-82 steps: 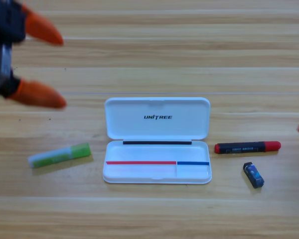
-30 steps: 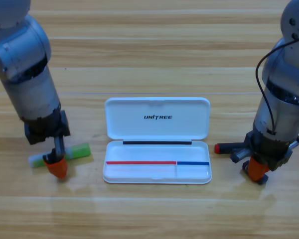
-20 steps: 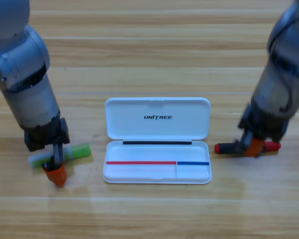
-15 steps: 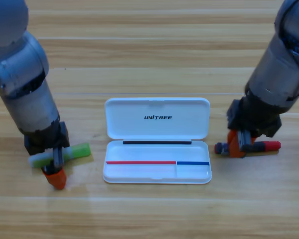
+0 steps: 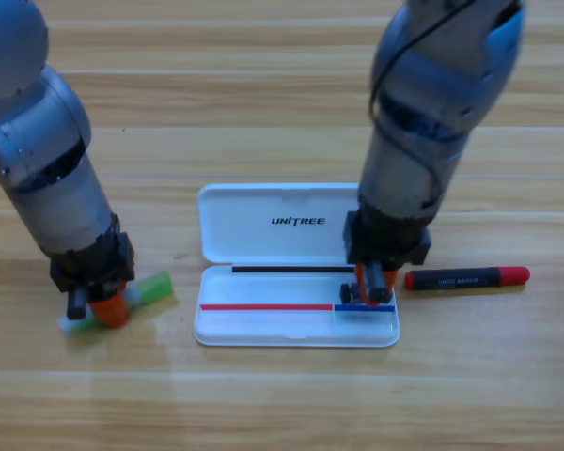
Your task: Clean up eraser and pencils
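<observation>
over smooth white case (image 5: 263,230), right pincer (image 5: 370,285) grips blocky eraser (image 5: 351,294).

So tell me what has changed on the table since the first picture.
The right pincer came in, took the eraser from the table by the black pencil and carried it left, over the right end of the white case. The left pincer came down onto the green pencil. The case and both pencils lie about where they were.

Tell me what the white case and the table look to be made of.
White case: probably moulded plastic, smooth and slightly glossy, with rounded corners and printed lettering. Table: looks like wood or wood laminate, with pale grain in long planks.
</observation>
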Controlling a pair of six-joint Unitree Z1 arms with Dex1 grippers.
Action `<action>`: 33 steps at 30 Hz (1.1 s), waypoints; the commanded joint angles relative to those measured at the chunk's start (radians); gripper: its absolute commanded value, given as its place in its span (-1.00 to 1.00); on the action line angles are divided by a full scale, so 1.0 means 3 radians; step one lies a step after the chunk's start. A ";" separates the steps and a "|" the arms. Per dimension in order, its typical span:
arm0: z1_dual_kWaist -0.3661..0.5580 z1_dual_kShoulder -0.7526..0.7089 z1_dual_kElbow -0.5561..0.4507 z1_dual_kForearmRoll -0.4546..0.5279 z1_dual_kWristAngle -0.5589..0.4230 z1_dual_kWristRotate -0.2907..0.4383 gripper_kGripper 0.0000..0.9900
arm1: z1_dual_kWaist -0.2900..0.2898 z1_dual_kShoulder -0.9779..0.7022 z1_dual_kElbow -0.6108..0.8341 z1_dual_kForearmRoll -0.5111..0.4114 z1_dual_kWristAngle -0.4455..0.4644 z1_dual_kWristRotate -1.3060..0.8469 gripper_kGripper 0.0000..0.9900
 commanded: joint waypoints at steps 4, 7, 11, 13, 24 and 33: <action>0.0127 -0.0296 0.0172 -0.0064 0.0274 0.0099 -1.00 | 0.0088 0.0246 -0.0029 0.0059 -0.0051 0.0046 -1.00; 0.0121 -0.0567 -0.0012 0.0283 0.0285 0.0119 -1.00 | 0.0093 0.0246 -0.0029 0.0069 -0.0051 0.0077 -1.00; 0.0029 -0.0868 -0.0508 0.0917 0.0315 0.0073 -1.00 | 0.0108 0.0241 -0.0024 0.0090 -0.0051 0.0097 -1.00; -0.0058 -0.0935 -0.0764 0.1188 0.0315 0.0027 -1.00 | 0.0108 0.0241 -0.0024 0.0100 -0.0051 0.0107 -0.72; -0.0354 -0.0909 -0.0994 0.1372 0.0341 -0.0070 -1.00 | 0.0108 -0.0184 -0.0004 0.0121 -0.0046 0.0246 0.87; -0.0584 -0.0766 -0.1137 0.1372 0.0274 -0.0091 -1.00 | -0.0107 -0.1022 0.0441 0.0136 -0.0031 0.0384 1.00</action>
